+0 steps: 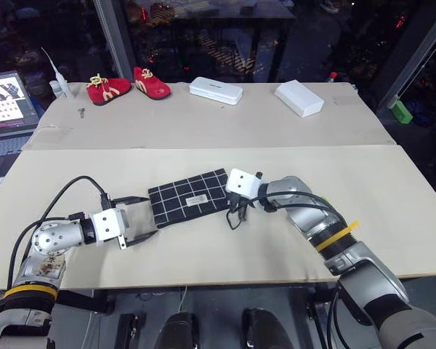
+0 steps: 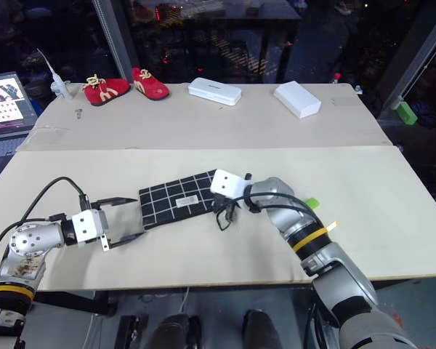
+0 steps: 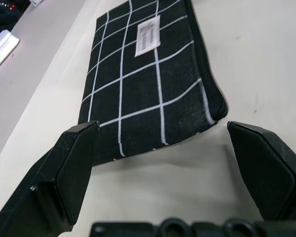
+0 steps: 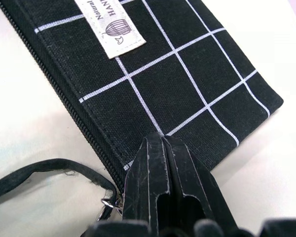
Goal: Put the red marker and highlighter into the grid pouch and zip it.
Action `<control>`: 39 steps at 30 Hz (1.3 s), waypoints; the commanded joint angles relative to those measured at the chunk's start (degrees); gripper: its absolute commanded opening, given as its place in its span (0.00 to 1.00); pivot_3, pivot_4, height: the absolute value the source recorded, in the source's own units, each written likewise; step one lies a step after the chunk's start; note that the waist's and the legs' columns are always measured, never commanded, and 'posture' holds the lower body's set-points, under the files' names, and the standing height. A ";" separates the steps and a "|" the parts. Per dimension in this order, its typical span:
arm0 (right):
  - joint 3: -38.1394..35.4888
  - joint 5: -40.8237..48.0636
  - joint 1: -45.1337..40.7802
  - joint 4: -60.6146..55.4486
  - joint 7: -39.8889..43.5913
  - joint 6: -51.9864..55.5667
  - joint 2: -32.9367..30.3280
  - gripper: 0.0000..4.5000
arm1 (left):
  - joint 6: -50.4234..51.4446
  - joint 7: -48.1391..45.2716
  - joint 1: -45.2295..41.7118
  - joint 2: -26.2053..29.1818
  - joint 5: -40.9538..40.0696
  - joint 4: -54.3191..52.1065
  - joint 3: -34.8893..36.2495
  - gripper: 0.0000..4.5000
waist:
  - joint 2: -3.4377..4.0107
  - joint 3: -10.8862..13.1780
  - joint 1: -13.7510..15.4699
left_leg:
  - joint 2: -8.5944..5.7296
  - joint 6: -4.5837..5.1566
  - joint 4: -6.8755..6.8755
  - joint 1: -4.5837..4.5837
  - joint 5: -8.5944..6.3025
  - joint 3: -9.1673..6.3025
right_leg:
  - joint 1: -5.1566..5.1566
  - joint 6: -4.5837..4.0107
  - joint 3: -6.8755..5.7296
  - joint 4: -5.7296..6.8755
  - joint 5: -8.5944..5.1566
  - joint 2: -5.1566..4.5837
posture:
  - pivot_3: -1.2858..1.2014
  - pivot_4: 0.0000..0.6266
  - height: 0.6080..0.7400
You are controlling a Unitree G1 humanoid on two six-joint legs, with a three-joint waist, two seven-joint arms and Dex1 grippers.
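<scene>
- One grid pouch (image 1: 190, 198) lies flat on the worktop (image 1: 392, 189), near its middle, white label up.
- Its zipper runs along the long edge nearer the robot; the black cord loop (image 4: 44, 173) trails off the pouch's right-hand end.
- The left gripper (image 1: 144, 217) sits just beside the pouch's left short edge, its jaws spread wide, one finger level with each corner and not touching the fabric.
- The right gripper (image 4: 160, 143) has its jaws pressed together, tips resting on the pouch near the zipper-pull corner.
- Two red shoes (image 1: 107, 89), two white cases (image 1: 215, 90) and a small white bottle (image 1: 60, 85) stand along the far edge, well apart from the pouch.
- Bare worktop surrounds the pouch on every side.
</scene>
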 commanded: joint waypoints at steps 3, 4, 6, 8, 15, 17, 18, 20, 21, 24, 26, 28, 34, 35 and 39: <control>-1.29 -0.73 -0.59 1.70 0.87 -0.45 0.39 0.01 | -9.10 3.45 -5.99 -3.27 3.80 9.38 -2.20 1.00 | 0.00 -0.01 0.11 | -0.03 -0.03 0.03 0.03 0.02 0.17 | 0.11 0.00 -0.14 -0.02 0.00 -0.03 | 0.52 0.24 1.00; -1.63 -0.61 -0.64 1.93 0.76 -0.17 0.61 0.01 | -10.47 3.62 -6.71 -3.50 4.43 10.81 -2.66 1.00 | 0.00 -0.01 0.07 | -0.03 -0.03 0.03 0.03 0.02 0.18 | 0.11 -0.01 -0.14 -0.01 0.01 -0.03 | 0.52 0.24 1.00; -2.17 -0.37 -0.56 2.20 0.65 0.19 1.05 0.01 | -13.23 4.03 -7.95 -3.83 5.44 13.47 -3.49 1.00 | 0.00 -0.01 0.03 | -0.02 -0.04 0.03 0.04 0.02 0.19 | 0.11 -0.02 -0.15 0.00 0.01 -0.03 | 0.52 0.24 1.00; -2.58 -0.16 -0.46 2.61 0.90 0.31 1.43 0.01 | -15.09 4.53 -9.23 -4.11 6.20 15.55 -4.19 1.00 | 0.01 -0.02 0.02 | -0.02 -0.04 0.03 0.04 0.02 0.19 | 0.11 -0.02 -0.18 0.01 0.01 -0.03 | 0.52 0.24 1.00; -3.21 -0.75 -0.40 4.28 0.67 -0.30 1.71 0.01 | -16.42 3.95 -10.75 -4.63 5.55 14.12 -6.33 1.00 | 0.01 -0.03 0.05 | -0.01 -0.04 0.04 0.08 0.03 0.18 | 0.15 -0.02 -0.21 0.03 0.01 -0.08 | 0.52 0.24 1.00; -3.45 -0.80 -0.65 5.10 0.56 -0.49 1.82 0.01 | -16.65 3.07 -10.78 -4.92 5.17 12.82 -7.38 1.00 | 0.01 -0.03 0.08 | 0.00 -0.05 0.04 0.07 0.03 0.18 | 0.15 -0.02 -0.22 0.03 0.01 -0.08 | 0.52 0.24 1.00; -3.54 -0.85 -0.76 5.47 0.53 -0.60 1.87 0.01 | -16.58 2.93 -10.87 -5.09 5.11 12.50 -7.71 1.00 | 0.01 -0.03 0.08 | 0.00 -0.05 0.04 0.07 0.03 0.17 | 0.15 -0.02 -0.24 0.02 0.01 -0.09 | 0.52 0.24 1.00; -3.71 -0.97 -0.88 5.90 0.39 -0.66 2.02 0.01 | -16.43 3.08 -11.11 -5.23 5.11 12.52 -8.01 1.00 | 0.01 -0.03 0.08 | -0.01 -0.04 0.04 0.07 0.03 0.17 | 0.16 -0.02 -0.24 0.02 0.01 -0.09 | 0.52 0.24 1.00; -3.76 -0.99 -0.91 6.01 0.35 -0.67 2.10 0.01 | -16.37 3.09 -11.19 -5.22 5.03 12.61 -8.10 1.00 | 0.01 -0.03 0.08 | -0.01 -0.04 0.04 0.07 0.03 0.17 | 0.16 -0.02 -0.24 0.02 0.01 -0.09 | 0.52 0.24 1.00; -4.00 -0.98 -0.95 6.07 0.34 -0.61 2.28 0.00 | -16.32 2.82 -11.58 -5.14 4.76 13.38 -8.36 0.81 | 0.01 -0.03 0.01 | -0.01 -0.05 0.04 0.07 0.03 0.17 | 0.15 -0.02 -0.25 0.03 0.01 -0.08 | 0.52 0.24 1.00; -4.20 -0.95 -0.96 6.10 0.33 -0.60 2.25 0.00 | -16.58 2.57 -11.75 -4.94 4.52 14.01 -8.50 0.68 | 0.01 -0.03 -0.04 | 0.00 -0.04 0.04 0.05 0.03 0.17 | 0.14 -0.02 -0.25 0.02 0.01 -0.07 | 0.52 0.24 1.00; -4.56 -0.89 -0.94 6.30 0.17 -0.50 2.10 0.00 | -16.96 2.49 -11.97 -4.74 4.36 14.64 -8.51 0.50 | 0.01 -0.03 -0.03 | 0.00 -0.04 0.04 0.04 0.03 0.17 | 0.13 -0.02 -0.26 0.02 0.01 -0.07 | 0.52 0.24 1.00; -5.12 -0.87 -0.37 5.86 0.28 -0.19 1.44 0.00 | -18.62 2.46 -12.97 -4.47 4.56 17.27 -8.42 0.02 | 0.01 -0.03 0.04 | 0.00 -0.04 0.04 0.05 0.03 0.14 | 0.15 -0.02 -0.29 0.01 0.01 -0.10 | 0.52 0.24 1.00; -5.18 -0.83 -0.23 5.73 0.32 -0.12 1.38 0.00 | -18.90 2.33 -13.11 -4.53 4.40 17.54 -8.47 0.01 | 0.01 -0.03 0.02 | 0.00 -0.04 0.04 0.05 0.03 0.14 | 0.15 -0.02 -0.29 0.01 0.01 -0.10 | 0.52 0.24 1.00; -5.56 -0.37 0.13 5.42 0.54 -0.18 1.33 0.00 | -19.36 2.25 -13.56 -5.25 3.92 17.93 -8.60 0.01 | 0.01 -0.03 0.03 | 0.01 -0.04 0.04 0.02 0.03 0.13 | 0.13 -0.02 -0.36 0.01 0.01 -0.10 | 0.52 0.24 1.00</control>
